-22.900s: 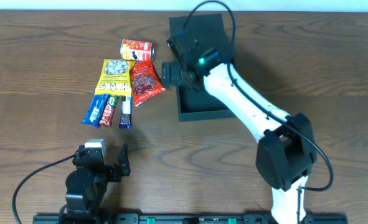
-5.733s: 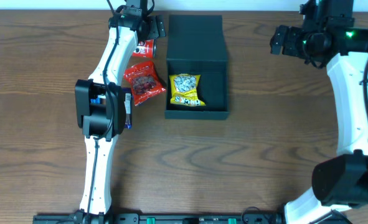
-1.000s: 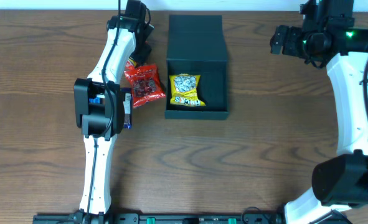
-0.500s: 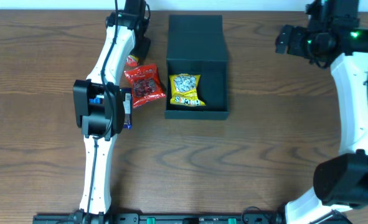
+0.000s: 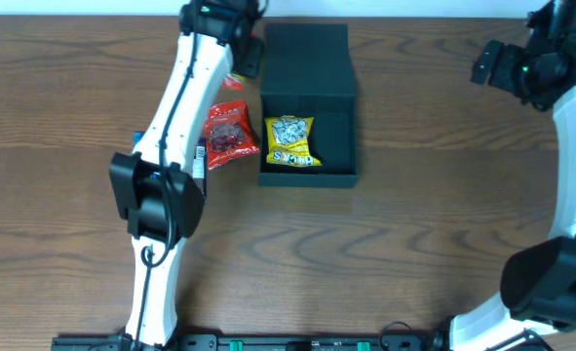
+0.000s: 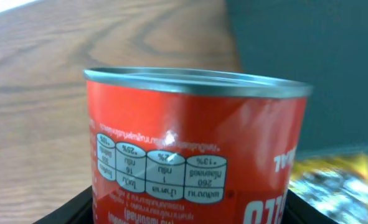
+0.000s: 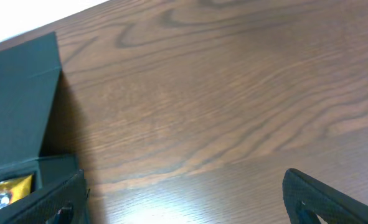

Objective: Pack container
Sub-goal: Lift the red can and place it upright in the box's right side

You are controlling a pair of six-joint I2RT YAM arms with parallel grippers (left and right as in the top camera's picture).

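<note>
Compared with half a second ago, the left gripper has moved from beside the red packet to the left edge of the container's lid. It is closed around the can and carries it. The can is a red cylinder with a silver metal rim. Its label shows upside down in the wrist view: a white nutrition table where 260 can be read, and big white letters cut by the frame. The red packet, shiny and crumpled, lies on the wooden desk just beside the container. This matte dark box stands at the far middle, lid folded back, with a yellow packet inside. The right gripper has shifted to the right; its jaws stand wide apart and hold nothing.
</note>
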